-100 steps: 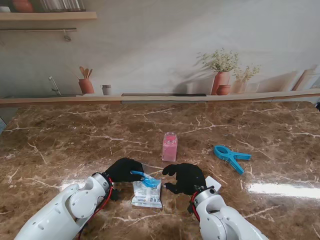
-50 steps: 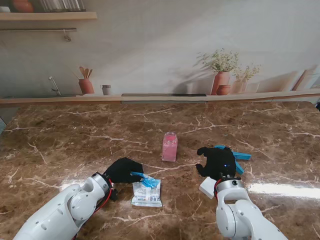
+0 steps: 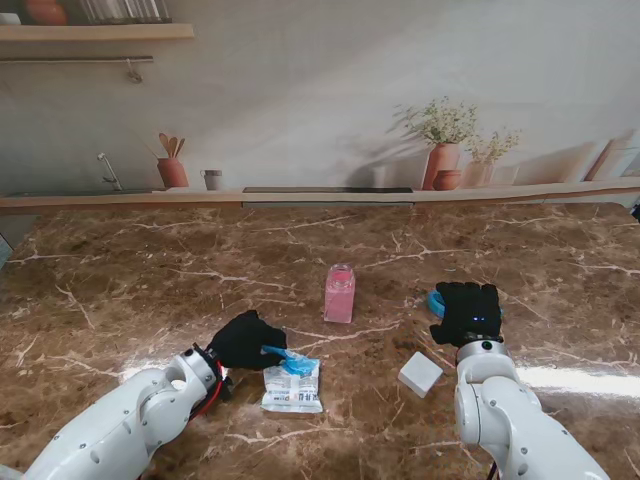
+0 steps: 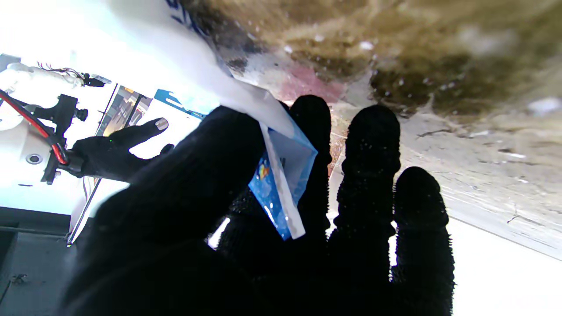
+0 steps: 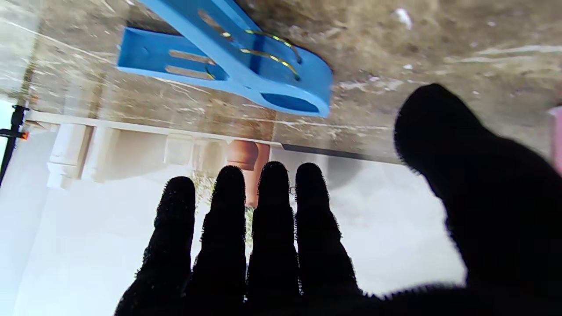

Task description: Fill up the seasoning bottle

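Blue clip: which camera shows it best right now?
The right wrist view. The blue clip is at the upper left there, handles and wire spring plain, untouched beyond the open right hand. From the stand view the hand covers it; only a blue sliver shows. The left wrist view doesn't clearly show it.

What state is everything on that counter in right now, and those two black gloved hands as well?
Seasoning bottle: upright, pink; cannot tell whether open.
Seasoning packet: lying flat, its blue top edge pinched.
Left hand: shut on the packet's top edge.
Right hand: open, fingers straight, over the clip.
Blue clip: lying on the counter, not gripped.
White block: resting on the counter, untouched.
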`<state>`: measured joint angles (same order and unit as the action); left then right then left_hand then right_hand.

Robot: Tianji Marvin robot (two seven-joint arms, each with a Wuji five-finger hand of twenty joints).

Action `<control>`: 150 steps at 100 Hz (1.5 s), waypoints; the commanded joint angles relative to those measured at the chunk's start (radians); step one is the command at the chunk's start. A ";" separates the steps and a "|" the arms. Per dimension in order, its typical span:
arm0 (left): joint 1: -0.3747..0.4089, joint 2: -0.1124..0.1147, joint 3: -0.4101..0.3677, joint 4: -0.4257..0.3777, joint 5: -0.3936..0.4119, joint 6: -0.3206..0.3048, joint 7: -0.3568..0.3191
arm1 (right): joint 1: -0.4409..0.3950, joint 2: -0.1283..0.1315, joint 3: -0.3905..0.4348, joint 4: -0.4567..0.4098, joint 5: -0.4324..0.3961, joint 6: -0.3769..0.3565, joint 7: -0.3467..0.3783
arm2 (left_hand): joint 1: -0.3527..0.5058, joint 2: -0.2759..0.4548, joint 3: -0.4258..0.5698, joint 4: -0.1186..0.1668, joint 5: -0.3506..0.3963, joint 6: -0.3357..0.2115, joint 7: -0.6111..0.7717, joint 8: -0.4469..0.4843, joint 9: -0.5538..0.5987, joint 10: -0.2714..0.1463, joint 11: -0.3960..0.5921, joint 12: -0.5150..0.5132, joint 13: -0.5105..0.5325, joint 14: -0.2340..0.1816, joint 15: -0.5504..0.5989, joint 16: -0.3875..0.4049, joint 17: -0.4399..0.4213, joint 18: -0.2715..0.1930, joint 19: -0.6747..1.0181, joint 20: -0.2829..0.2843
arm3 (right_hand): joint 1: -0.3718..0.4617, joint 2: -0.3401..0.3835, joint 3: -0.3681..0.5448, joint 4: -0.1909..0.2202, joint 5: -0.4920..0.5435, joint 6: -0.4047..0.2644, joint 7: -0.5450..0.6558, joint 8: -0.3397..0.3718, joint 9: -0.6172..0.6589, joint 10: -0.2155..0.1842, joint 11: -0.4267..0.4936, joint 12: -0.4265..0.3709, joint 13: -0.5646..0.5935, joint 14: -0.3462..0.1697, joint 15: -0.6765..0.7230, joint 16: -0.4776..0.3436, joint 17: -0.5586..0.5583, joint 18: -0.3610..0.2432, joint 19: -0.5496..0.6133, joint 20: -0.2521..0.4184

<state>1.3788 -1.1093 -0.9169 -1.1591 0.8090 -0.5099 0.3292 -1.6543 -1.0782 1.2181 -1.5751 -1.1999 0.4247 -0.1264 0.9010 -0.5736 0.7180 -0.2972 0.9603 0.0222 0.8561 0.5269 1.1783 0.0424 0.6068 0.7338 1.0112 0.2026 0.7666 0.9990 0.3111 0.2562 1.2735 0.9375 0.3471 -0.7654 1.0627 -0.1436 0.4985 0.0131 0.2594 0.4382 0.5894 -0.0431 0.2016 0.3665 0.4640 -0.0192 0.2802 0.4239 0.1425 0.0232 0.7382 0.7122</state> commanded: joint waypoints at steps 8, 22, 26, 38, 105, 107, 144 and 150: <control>0.009 -0.004 -0.002 0.010 -0.012 0.000 0.007 | 0.021 0.016 0.027 0.044 0.011 -0.011 0.068 | 0.126 0.109 0.259 0.098 0.127 -0.223 0.130 0.024 0.000 -0.061 -0.031 0.003 -0.024 0.024 -0.036 -0.015 -0.015 -0.005 -0.007 -0.005 | -0.044 -0.036 0.004 -0.004 -0.089 0.036 -0.049 0.013 -0.095 0.016 -0.028 -0.041 -0.100 -0.029 -0.068 -0.081 -0.062 -0.039 -0.114 -0.068; 0.019 -0.005 -0.015 0.001 -0.023 0.003 -0.004 | 0.051 0.023 0.039 0.085 0.027 -0.040 0.111 | 0.131 0.081 0.236 0.068 0.092 -0.194 0.075 -0.022 -0.025 -0.048 -0.085 -0.003 -0.051 0.022 -0.070 -0.018 -0.034 -0.008 -0.023 -0.012 | -0.072 -0.061 0.022 -0.018 -0.148 0.052 -0.074 0.020 -0.151 0.018 -0.041 -0.067 -0.165 -0.045 -0.116 -0.133 -0.083 -0.051 -0.166 -0.101; 0.022 -0.006 -0.019 -0.001 -0.028 0.004 -0.006 | 0.061 0.025 0.038 0.097 0.030 -0.044 0.120 | 0.127 0.071 0.233 0.063 0.089 -0.192 0.064 -0.032 -0.024 -0.049 -0.103 -0.006 -0.055 0.021 -0.083 -0.023 -0.035 -0.009 -0.025 -0.013 | -0.082 -0.066 0.027 -0.021 -0.173 0.063 -0.083 0.025 -0.167 0.023 -0.038 -0.071 -0.188 -0.045 -0.127 -0.147 -0.092 -0.058 -0.180 -0.110; 0.032 -0.007 -0.033 -0.017 -0.047 0.010 -0.026 | 0.091 0.030 0.029 0.134 0.030 -0.051 0.148 | 0.109 0.038 0.226 0.057 0.074 -0.178 0.011 -0.075 -0.023 -0.045 -0.178 -0.016 -0.073 0.021 -0.117 -0.033 -0.046 -0.011 -0.039 -0.020 | -0.096 -0.063 0.029 -0.028 -0.228 0.085 -0.087 0.061 -0.238 0.032 -0.037 -0.076 -0.240 -0.045 -0.142 -0.182 -0.114 -0.069 -0.211 -0.131; 0.076 -0.014 -0.087 -0.071 -0.168 0.027 -0.120 | 0.225 0.032 -0.080 0.351 0.122 -0.028 0.095 | -0.146 -0.123 0.103 0.079 -0.153 -0.138 -0.090 -0.252 -0.301 -0.028 -0.148 -0.250 -0.274 -0.033 -0.241 -0.204 -0.185 -0.031 -0.198 -0.039 | 0.074 -0.026 0.094 -0.022 0.159 -0.147 0.296 0.435 0.177 -0.095 0.405 0.344 0.013 -0.045 0.216 0.057 0.020 -0.012 0.006 -0.050; 0.078 -0.014 -0.089 -0.074 -0.176 0.027 -0.127 | 0.227 0.031 -0.081 0.356 0.124 -0.031 0.087 | -0.162 -0.123 0.103 0.079 -0.157 -0.132 -0.099 -0.251 -0.311 -0.027 -0.148 -0.259 -0.283 -0.035 -0.246 -0.206 -0.193 -0.032 -0.205 -0.041 | 0.085 -0.024 0.100 -0.021 0.179 -0.162 0.316 0.448 0.200 -0.102 0.416 0.357 0.030 -0.047 0.232 0.066 0.027 -0.011 0.014 -0.052; 0.123 -0.012 -0.145 -0.127 -0.280 0.030 -0.213 | 0.181 0.015 -0.041 0.320 0.128 -0.086 -0.050 | -0.372 -0.102 0.108 0.157 -0.178 -0.077 -0.241 -0.182 -0.380 -0.025 -0.182 -0.291 -0.346 -0.041 -0.320 -0.251 -0.250 -0.014 -0.292 -0.057 | 0.216 -0.033 0.076 -0.159 0.353 -0.368 0.635 0.360 0.507 -0.155 0.426 0.586 0.316 -0.070 0.397 0.189 0.178 0.031 0.184 -0.029; 0.131 -0.013 -0.154 -0.134 -0.294 0.033 -0.219 | 0.162 0.012 -0.027 0.290 0.120 -0.090 -0.066 | -0.377 -0.083 0.069 0.164 -0.176 -0.076 -0.247 -0.175 -0.383 -0.024 -0.187 -0.294 -0.349 -0.037 -0.325 -0.253 -0.252 -0.011 -0.300 -0.056 | 0.220 -0.035 0.078 -0.158 0.356 -0.368 0.637 0.359 0.514 -0.155 0.426 0.589 0.325 -0.070 0.400 0.193 0.184 0.034 0.190 -0.028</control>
<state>1.4964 -1.1219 -1.0674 -1.2868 0.5182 -0.4839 0.1085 -1.4629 -1.0595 1.1899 -1.2558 -1.0717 0.3371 -0.1885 0.5518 -0.6735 0.8301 -0.1668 0.8010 -0.0562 0.6243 0.3318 0.8341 0.0370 0.4397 0.4503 0.6901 0.1966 0.4706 0.7578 0.0786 0.2430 0.9963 0.8923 0.3107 -0.9126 0.9842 -0.3449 0.7202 -0.0150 0.5674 0.7470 0.9950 -0.1067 0.5238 0.8827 0.7563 -0.0728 0.6642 0.5947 0.3191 0.0360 0.8961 0.6593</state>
